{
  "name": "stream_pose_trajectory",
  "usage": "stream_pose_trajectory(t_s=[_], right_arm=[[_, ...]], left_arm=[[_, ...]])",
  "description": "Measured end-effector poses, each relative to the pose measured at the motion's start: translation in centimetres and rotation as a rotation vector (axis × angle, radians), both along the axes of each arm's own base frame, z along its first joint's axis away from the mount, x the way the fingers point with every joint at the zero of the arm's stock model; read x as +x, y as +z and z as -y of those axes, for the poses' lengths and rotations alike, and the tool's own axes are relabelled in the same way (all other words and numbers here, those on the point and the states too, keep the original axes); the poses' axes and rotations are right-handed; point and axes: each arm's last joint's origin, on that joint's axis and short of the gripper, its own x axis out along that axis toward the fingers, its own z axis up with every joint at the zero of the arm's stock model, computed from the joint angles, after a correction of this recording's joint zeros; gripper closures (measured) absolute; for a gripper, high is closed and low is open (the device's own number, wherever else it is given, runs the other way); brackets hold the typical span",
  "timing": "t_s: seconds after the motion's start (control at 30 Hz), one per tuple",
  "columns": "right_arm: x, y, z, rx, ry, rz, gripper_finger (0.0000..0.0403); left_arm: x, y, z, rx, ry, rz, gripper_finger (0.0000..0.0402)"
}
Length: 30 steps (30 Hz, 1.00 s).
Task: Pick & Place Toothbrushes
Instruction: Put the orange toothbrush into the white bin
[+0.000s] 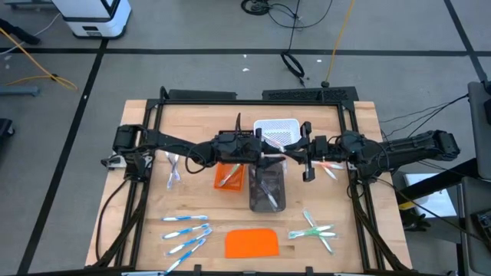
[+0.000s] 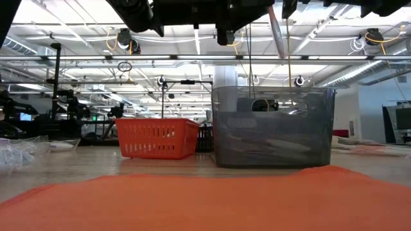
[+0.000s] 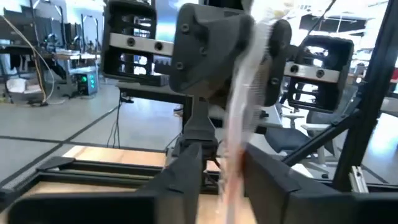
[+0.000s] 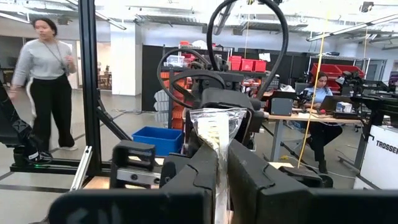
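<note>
- Several toothbrushes lie in groups on the table [image 1: 138,115]: pale grey ones [image 1: 173,169] at the left, blue ones [image 1: 186,232] in front of them, green ones [image 1: 314,232] front right, and pink ones [image 1: 330,167] under the right arm.
- Left gripper [image 1: 265,153] hangs over the middle, above the gap between the white tray [image 1: 276,131] and the grey tray [image 1: 267,190]; the left wrist view shows a wrapped brush [image 3: 245,118] between its fingers [image 3: 186,174], but I cannot tell whether they grip it or stand clear.
- An orange tray [image 1: 229,175] stands just left of the grey one; an orange slab [image 1: 252,243] lies at the front.
- Right gripper [image 1: 305,159] faces the left one, its fingers [image 4: 193,174] pinching the same wrapped brush [image 4: 214,134] by one end.
- Handling, as I judge it: the brushes look light and stiff, with a slick, crinkly wrapper likely to slip; best pinched across the middle of the handle, clear of the bristle end.
- Writing: partial letters "TROSSE" [image 4: 385,146] show on a white unit in the room behind; nothing on the brushes is readable.
</note>
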Motion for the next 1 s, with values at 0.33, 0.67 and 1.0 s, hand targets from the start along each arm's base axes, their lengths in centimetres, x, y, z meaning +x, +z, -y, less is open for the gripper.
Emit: stream_pose_trajectory(t_s=[0.33, 0.67, 1.0], right_arm=[[0.0, -0.1, 0.0, -0.021, -0.006, -0.013, 0.0380], [0.1, -0.3, 0.0, -0.020, -0.012, -0.030, 0.0304], [-0.7, -0.1, 0.5, -0.020, -0.161, -0.051, 0.0281]], left_arm=[[0.0, 0.0, -0.2, 0.025, -0.030, 0.003, 0.0394], [0.0, -0.3, -1.3, 0.031, 0.004, -0.031, 0.0398], [-0.7, -0.3, -3.2, 0.027, 0.081, -0.149, 0.0398]])
